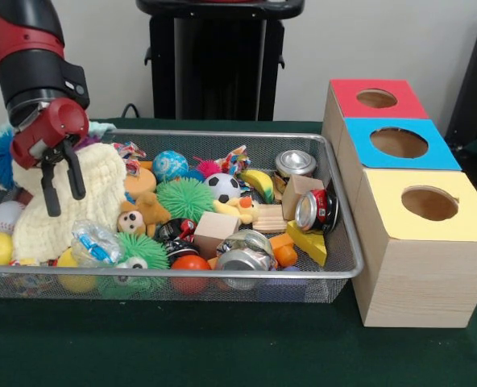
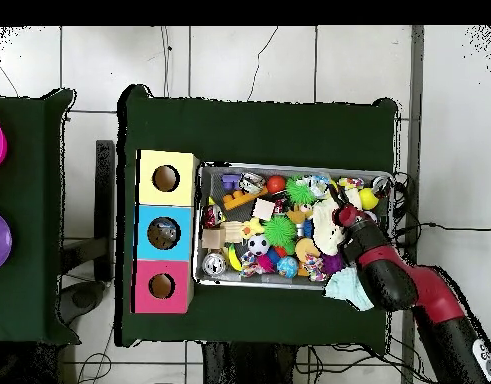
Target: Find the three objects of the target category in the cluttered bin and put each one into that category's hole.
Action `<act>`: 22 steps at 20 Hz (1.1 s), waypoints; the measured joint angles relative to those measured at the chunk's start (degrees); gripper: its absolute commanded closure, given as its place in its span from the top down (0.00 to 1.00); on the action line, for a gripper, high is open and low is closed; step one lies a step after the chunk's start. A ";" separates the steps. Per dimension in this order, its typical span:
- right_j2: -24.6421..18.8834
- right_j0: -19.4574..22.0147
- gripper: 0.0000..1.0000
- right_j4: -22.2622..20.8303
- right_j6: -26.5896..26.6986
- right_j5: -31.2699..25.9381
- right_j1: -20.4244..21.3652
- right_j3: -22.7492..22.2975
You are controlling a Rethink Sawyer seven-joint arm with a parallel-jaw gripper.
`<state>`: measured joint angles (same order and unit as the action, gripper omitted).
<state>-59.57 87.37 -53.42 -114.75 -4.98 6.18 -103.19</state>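
Currently, at nine o'clock in the front view, the gripper (image 1: 63, 182) hangs with its fingers spread and empty over a cream knitted cloth (image 1: 65, 205) in the wire bin (image 1: 345, 256). Just below, at about eight o'clock, a clear bottle with a blue label (image 1: 95, 244) lies on the clutter. At three o'clock sits the blue-topped hole (image 1: 399, 143), between red and yellow boxes.
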 measured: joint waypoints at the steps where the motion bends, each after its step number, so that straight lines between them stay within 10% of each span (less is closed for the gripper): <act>1: 0.00 0.00 1.00 -0.19 0.00 0.00 -0.20 0.22; 22: 0.01 -1.04 1.00 -1.42 0.00 0.00 -3.41 3.90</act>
<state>-59.56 86.34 -54.84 -114.75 -4.98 2.77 -99.30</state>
